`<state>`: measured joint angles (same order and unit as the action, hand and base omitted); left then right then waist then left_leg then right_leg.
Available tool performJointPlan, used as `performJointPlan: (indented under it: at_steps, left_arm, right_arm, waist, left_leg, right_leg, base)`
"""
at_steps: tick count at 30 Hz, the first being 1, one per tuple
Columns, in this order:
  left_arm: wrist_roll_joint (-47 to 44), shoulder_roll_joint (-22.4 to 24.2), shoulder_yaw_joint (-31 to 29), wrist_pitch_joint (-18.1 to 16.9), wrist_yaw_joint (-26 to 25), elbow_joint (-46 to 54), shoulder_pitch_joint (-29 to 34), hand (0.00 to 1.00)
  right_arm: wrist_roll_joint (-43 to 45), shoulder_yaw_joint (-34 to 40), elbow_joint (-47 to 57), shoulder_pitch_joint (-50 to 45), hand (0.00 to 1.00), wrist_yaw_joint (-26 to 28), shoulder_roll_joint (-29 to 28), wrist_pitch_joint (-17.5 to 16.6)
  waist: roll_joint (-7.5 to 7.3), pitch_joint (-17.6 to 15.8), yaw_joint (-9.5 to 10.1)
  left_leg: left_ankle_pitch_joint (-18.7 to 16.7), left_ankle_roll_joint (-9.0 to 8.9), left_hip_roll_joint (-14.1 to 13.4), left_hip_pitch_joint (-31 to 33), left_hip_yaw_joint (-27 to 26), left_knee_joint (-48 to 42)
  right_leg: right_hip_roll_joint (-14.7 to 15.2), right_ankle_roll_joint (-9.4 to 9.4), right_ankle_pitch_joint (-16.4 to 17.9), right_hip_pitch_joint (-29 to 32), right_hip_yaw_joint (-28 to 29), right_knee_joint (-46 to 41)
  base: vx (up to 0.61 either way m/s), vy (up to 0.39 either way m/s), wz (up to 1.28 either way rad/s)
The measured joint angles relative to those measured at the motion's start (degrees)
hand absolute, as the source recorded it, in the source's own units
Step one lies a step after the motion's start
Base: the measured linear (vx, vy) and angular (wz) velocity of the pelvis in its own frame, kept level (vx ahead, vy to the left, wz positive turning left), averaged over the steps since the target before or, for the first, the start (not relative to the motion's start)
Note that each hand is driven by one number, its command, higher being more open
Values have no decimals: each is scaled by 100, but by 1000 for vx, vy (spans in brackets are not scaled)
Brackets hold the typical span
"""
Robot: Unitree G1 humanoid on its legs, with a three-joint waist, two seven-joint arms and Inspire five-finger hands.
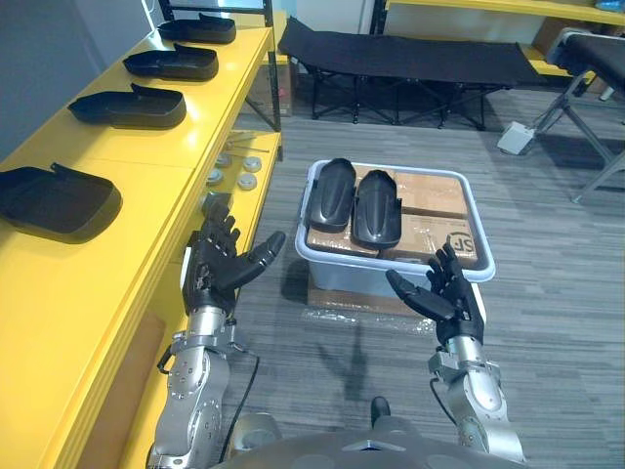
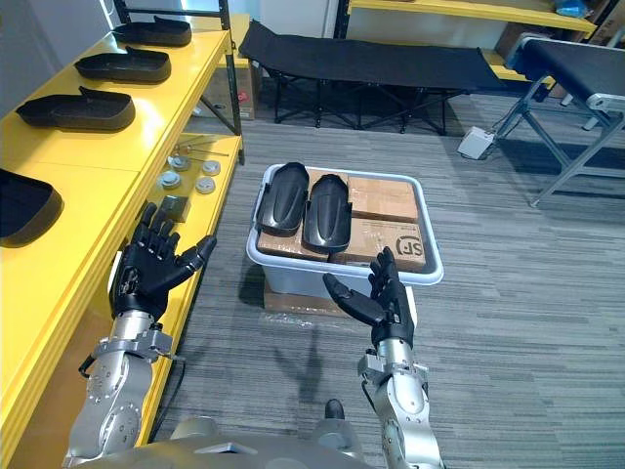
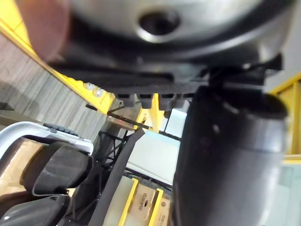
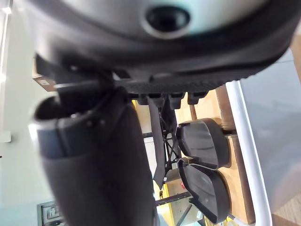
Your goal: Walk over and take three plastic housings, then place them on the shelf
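Left robot hand (image 1: 210, 269) and right robot hand (image 1: 451, 293), both spread empty, face the bin (image 1: 342, 278) of housings (image 1: 376, 210) beside the shelf (image 1: 127, 195).

Left robot hand (image 1: 217, 262) and right robot hand (image 1: 444, 291), both raised, fingers spread, palms facing inward.

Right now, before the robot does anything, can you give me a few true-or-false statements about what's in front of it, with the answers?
1. Two black housings lie in the bin. True.
2. The left robot hand holds a housing. False: it is open and empty.
3. Other housings lie on the yellow shelf. True.
4. The bin stands on the shelf. False: it is down at floor level, beside the shelf.
5. The right robot hand is a fist. False: its fingers are spread open.
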<state>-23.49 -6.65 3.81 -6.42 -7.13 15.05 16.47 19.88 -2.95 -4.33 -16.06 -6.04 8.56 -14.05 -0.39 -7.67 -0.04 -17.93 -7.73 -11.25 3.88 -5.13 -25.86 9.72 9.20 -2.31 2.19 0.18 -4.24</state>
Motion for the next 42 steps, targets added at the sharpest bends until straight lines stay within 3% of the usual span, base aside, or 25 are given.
performJointPlan:
  at_steps: [3, 5, 8, 10, 11, 13, 15, 16, 17, 18, 19, 20, 21, 24, 25, 27, 28, 30, 33, 38, 42]
  left_arm:
    - [136, -15, -19, 92, 70, 0, -3, 100]
    - [133, -68, -46, 92, 172, 1, -37, 100]
    - [108, -194, -98, 91, 235, 0, -75, 100]
    - [96, -294, -182, 91, 221, -5, -88, 100]
    - [27, -297, -207, 54, 203, -105, -119, 100]
    - [-166, -293, -194, 42, 121, -345, -208, 100]
    - [-365, -274, -183, 41, 109, -472, -237, 100]
    - [-439, -270, -189, 38, 110, -472, -158, 100]
    - [-531, -271, -205, 36, 112, -471, -77, 100]
    - [-594, -208, -227, 39, 118, -516, 103, 100]
    - [-780, -185, -205, 39, 194, -559, 287, 100]
    - [-818, -159, -189, 39, 244, -600, 355, 100]
    - [-815, -87, -141, 39, 288, -721, 445, 100]
    - [-795, 14, 188, 41, 382, -944, 451, 100]
    - [-793, 20, 305, 40, 433, -945, 435, 100]
    - [-792, 27, 484, 39, 534, -932, 401, 100]
    - [-787, 44, 561, 39, 637, -922, 368, 100]
    - [-772, 89, 617, 37, 759, -868, 335, 100]
    - [-735, 48, 743, 40, 851, -863, 195, 100]
    - [-755, -172, 778, 53, 797, -866, 22, 100]
    - [-572, -325, 839, 65, 738, -897, -475, 100]
  right_arm:
    - [119, 1, 4, -16, 100, -137, -1, 0]
    - [120, 9, 4, -2, 100, -182, -2, -1]
    - [124, 37, -5, 115, 100, -157, -2, -5]
    - [126, 50, -5, 100, 100, -29, -33, -4]
    - [131, 73, -5, 37, 100, 99, -60, -4]
    - [129, 75, 3, -104, 100, 301, -64, -5]
    - [122, 71, 33, -248, 100, 427, -86, -4]
    - [116, 71, 109, -278, 100, 440, -117, 6]
    - [88, 71, 169, -268, 100, 440, -135, 53]
    - [75, 78, 286, -191, 100, 441, -98, 137]
    - [82, 80, 379, -165, 100, 444, -67, 157]
    - [92, 83, 433, -149, 100, 436, -21, 182]
    - [93, 123, 452, -99, 100, 420, 110, 232]
    - [114, 308, 448, -132, 100, 363, 454, 263]
    - [123, 417, 449, -160, 100, 309, 504, 258]
    - [129, 591, 449, -173, 100, 204, 502, 227]
    - [129, 694, 449, -190, 100, 91, 490, 206]
    - [124, 700, 449, -288, 100, -157, 431, 191]
    - [81, 602, 430, -376, 100, -520, 170, 187]
    - [10, 576, 137, -192, 100, -1219, -50, 191]
    - [-158, 1024, -772, 780, 100, -1937, 49, 197]
  waist:
    - [25, -22, 25]
    - [48, -38, 35]
    - [229, -164, 40]
    - [231, -253, 11]
    - [270, -313, -4]
    - [281, -334, -47]
    - [139, -349, -40]
    - [40, -317, 12]
    - [-12, -286, 41]
    - [67, -278, 58]
    - [22, -251, 48]
    - [28, -255, 46]
    - [45, -262, 17]
    - [226, -327, -19]
    - [208, -349, -34]
    - [262, -331, -40]
    - [320, -309, -71]
    - [336, -300, -107]
    - [297, -324, -112]
    - [222, -383, -156]
    - [194, -660, -128]
  left_leg:
    - [-66, 22, 69, -37, 178, -125]
    - [-136, 89, 43, -4, 161, -224]
    - [-328, 212, -147, 214, 46, -567]
    - [-387, 239, -177, 279, 36, -710]
    - [-408, 218, -215, 279, 100, -742]
    - [-430, 164, -242, 271, 383, -746]
    - [-392, 24, -242, 243, 724, -696]
    - [-326, -100, -240, 201, 849, -570]
    - [-271, -140, -244, 152, 876, -451]
    - [-116, -89, -374, 40, 981, -132]
    - [224, 179, -441, -100, 970, 257]
    - [427, 322, -434, -61, 971, 240]
    - [762, 601, -460, 190, 993, 57]
    - [1351, 638, -682, 388, 799, -163]
    - [1430, 571, -678, 384, 645, -180]
    - [1193, 254, -413, 363, 500, -155]
    - [1048, 232, -195, 334, 352, 46]
    - [1085, 325, 78, 85, 23, 757]
    - [1215, 253, 276, -36, -73, 1220]
    - [1180, 340, 396, -28, -245, 1113]
    - [1002, 398, 368, 366, -201, 603]
  right_leg:
    - [26, 10, -32, 55, -158, -201]
    - [32, 5, -240, 59, -207, -101]
    - [-56, -78, -681, 284, -149, -126]
    - [-75, -138, -729, 352, -131, -234]
    - [-107, -170, -706, 342, -95, -336]
    - [-194, -409, -429, 329, 55, -647]
    - [-215, -246, 166, 296, 77, -1171]
    - [-186, -28, 526, 207, -101, -1190]
    - [-175, 14, 724, 144, -223, -1142]
    - [-287, -93, 829, 99, -424, -1160]
    - [-354, -288, 949, 60, -593, -1142]
    - [-385, -309, 954, 63, -666, -1128]
    - [-412, -385, 958, 26, -842, -1085]
    - [-593, -630, 945, -372, -1227, -818]
    - [-597, -695, 954, -511, -1302, -706]
    - [-572, -766, 907, -612, -1352, -522]
    - [-546, -758, 873, -629, -1401, -434]
    - [-470, -737, 863, -615, -1460, -431]
    - [-310, -632, 832, -480, -1426, -461]
    - [-179, -490, 742, -436, -1246, -463]
    - [-224, -395, 568, -384, -1255, -331]
  base:
    - [3, 74, -16]
    - [-64, 112, -19]
    - [-134, 134, -30]
    - [-182, 118, -14]
    - [-150, 51, 23]
    - [-81, -2, 53]
    - [10, -153, 86]
    - [39, -225, 71]
    - [83, -303, 50]
    - [127, -326, 47]
    - [143, -327, 53]
    - [138, -315, 66]
    - [145, -320, 66]
    - [159, -306, 52]
    - [134, -232, 34]
    - [78, -71, 16]
    - [54, 0, 15]
    - [14, 50, 20]
    - [-25, 91, 6]
    - [-25, 79, -12]
    - [-118, 79, 1]
